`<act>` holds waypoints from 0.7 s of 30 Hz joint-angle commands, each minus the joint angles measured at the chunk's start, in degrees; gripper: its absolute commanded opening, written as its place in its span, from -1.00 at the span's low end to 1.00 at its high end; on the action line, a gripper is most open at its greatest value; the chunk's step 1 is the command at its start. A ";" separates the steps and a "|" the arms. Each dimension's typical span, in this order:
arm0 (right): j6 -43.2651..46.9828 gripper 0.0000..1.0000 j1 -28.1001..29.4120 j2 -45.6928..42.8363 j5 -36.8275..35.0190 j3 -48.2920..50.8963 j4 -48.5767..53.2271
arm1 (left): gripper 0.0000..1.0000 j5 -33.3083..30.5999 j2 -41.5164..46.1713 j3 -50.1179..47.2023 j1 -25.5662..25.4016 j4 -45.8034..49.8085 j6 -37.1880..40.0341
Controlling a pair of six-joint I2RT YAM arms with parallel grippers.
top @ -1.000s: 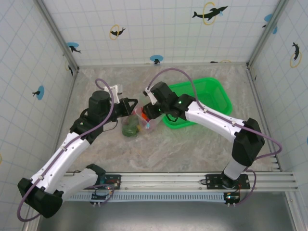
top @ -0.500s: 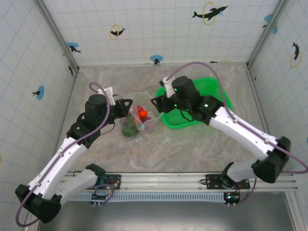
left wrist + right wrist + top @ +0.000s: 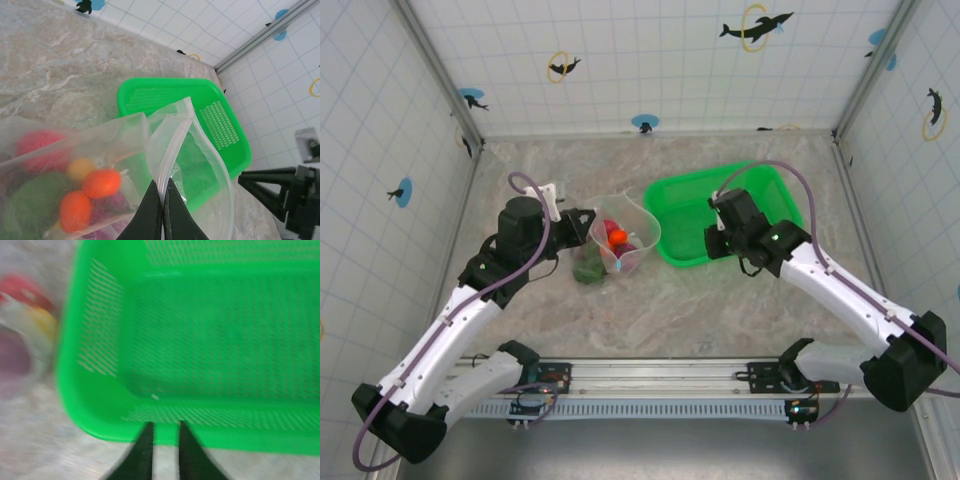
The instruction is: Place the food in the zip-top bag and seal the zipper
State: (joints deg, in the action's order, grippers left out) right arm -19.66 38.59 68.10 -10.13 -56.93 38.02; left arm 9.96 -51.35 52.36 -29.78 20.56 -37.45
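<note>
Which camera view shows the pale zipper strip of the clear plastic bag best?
The left wrist view: the zipper strip runs close and sharp up from the shut left gripper. The top external view shows it as a small loop on the clear plastic bag; the right wrist view blurs that bag.

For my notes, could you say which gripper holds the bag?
The left gripper, shut on the rim of the zip-top bag; the right gripper holds nothing, by the green basket.

White-and-black arms (image 3: 448,328), looping purple cables (image 3: 765,164)
</note>
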 commanded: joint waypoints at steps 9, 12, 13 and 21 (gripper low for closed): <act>-3.84 -1.00 -3.93 -2.77 0.28 14.88 -2.17 | -1.00 0.00 -0.21 0.75 0.40 0.90 1.80; -2.95 -1.00 -7.40 1.52 1.49 14.82 -7.58 | -1.00 0.20 -0.49 0.66 0.41 0.55 1.82; -2.79 -1.00 -8.51 3.53 1.95 14.23 -9.56 | -1.00 0.33 -0.50 0.63 0.41 0.46 1.81; -4.06 -0.91 -7.77 19.65 12.51 1.51 -19.68 | -1.00 5.02 -1.19 -0.07 0.39 0.19 2.83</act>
State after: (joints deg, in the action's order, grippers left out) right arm -23.16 30.00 84.79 -1.85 -49.80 25.67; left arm 11.66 -51.94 52.36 -29.78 20.58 -36.82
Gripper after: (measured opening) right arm 0.049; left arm 0.042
